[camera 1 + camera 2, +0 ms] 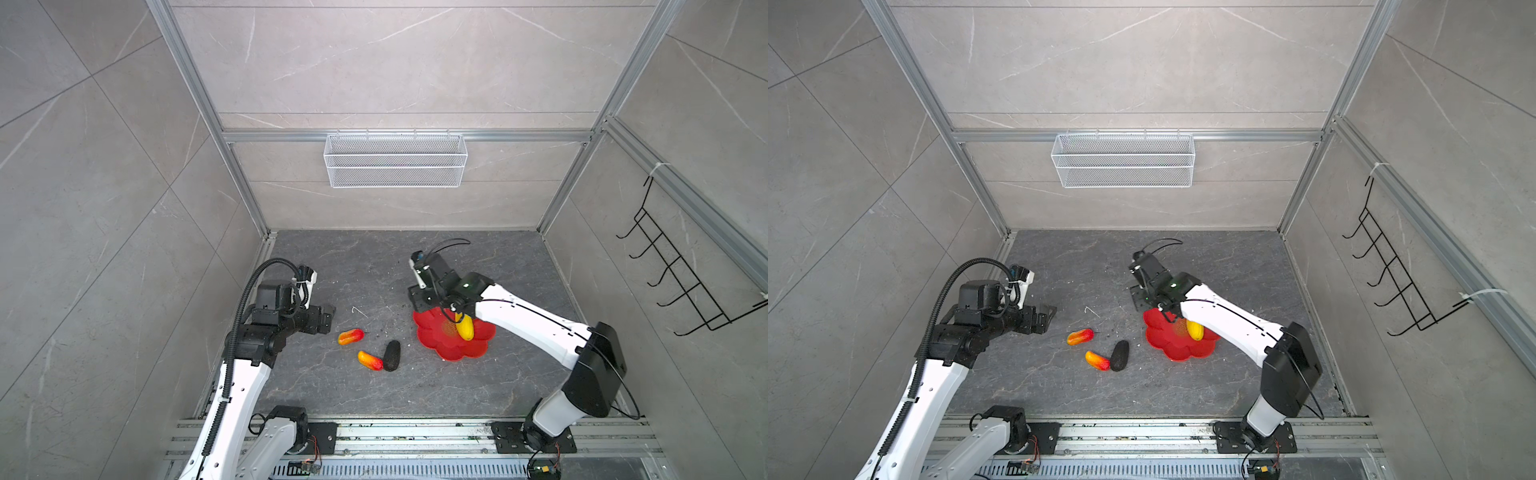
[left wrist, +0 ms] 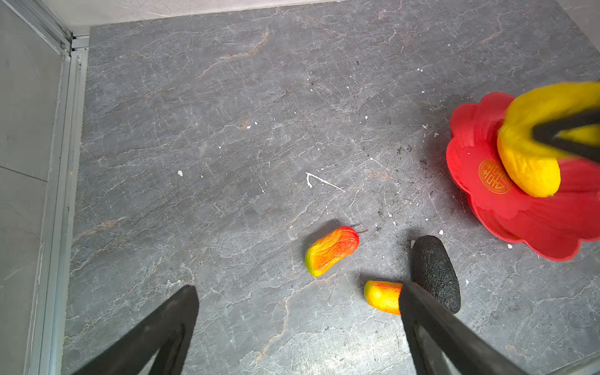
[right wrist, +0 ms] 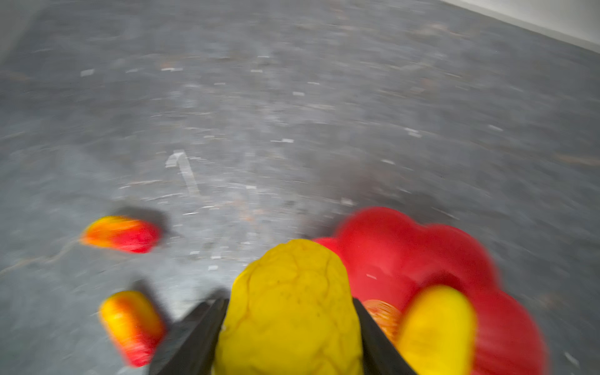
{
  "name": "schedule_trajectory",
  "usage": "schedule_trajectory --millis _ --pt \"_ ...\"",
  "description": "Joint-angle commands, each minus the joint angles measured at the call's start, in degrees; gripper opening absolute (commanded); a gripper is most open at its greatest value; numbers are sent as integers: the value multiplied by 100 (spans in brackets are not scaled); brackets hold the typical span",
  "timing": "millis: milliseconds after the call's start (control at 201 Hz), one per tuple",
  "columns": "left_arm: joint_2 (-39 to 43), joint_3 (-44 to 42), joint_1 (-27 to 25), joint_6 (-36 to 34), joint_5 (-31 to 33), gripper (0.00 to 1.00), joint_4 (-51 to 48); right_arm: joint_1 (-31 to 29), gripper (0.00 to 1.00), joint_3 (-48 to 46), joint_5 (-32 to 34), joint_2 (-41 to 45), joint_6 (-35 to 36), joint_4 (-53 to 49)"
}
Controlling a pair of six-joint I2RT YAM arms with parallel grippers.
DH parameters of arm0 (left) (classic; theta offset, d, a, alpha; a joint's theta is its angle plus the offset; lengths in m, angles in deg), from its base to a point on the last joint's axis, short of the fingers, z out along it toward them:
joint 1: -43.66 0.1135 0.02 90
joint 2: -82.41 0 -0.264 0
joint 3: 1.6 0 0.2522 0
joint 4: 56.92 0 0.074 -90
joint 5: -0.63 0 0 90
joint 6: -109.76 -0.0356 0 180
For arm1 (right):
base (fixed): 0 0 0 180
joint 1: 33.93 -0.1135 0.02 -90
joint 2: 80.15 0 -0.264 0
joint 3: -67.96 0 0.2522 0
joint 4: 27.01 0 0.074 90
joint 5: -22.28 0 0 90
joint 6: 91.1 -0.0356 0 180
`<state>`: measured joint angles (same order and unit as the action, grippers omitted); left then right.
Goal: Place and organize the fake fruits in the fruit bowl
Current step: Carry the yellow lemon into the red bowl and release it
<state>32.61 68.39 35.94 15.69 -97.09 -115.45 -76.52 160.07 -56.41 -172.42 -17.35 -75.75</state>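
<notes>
Closest to us, filling the right wrist view, is the wrinkled yellow fake fruit [image 3: 289, 328]. The right gripper [image 3: 288, 303] is grasping it, with a black finger pressed flat against each side. Just beside it in that blurred view lies the smooth yellow oval fake fruit [image 3: 438, 328], resting inside the glossy red flower-shaped bowl [image 3: 406, 240] next to its orange centre emblem. In both top views the right arm reaches over the bowl [image 1: 457, 351] and hides the held fruit, so we cannot tell whether it touches the dish; the smooth yellow fruit [image 1: 465, 330] shows near the bowl's middle. The other 3 pieces lie on the dark grey marbled bench [image 1: 332, 270], left of the bowl and apart from it. The farther orange-red oblong fake fruit [image 1: 351, 336] lies alone, while the nearer orange-red oblong fake fruit [image 1: 370, 360] touches the blackish rough oval fake fruit [image 1: 392, 355]. The left gripper [image 2: 298, 287] hangs released above the bench, fingers spread wide and empty, near the farther orange-red fruit.
</notes>
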Motion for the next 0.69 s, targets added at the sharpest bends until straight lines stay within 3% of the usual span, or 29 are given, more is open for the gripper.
schedule_trajectory --millis 0,219,687 --pt "34 34 26 13 -37 100 75 355 49 -575 170 179 166 -154" --pt "16 43 21 9 -25 100 65 777 49 -1129 -108 -104 183 281" --pt "32 28 26 7 -27 100 76 1022 49 -1241 -217 -976 140 818"
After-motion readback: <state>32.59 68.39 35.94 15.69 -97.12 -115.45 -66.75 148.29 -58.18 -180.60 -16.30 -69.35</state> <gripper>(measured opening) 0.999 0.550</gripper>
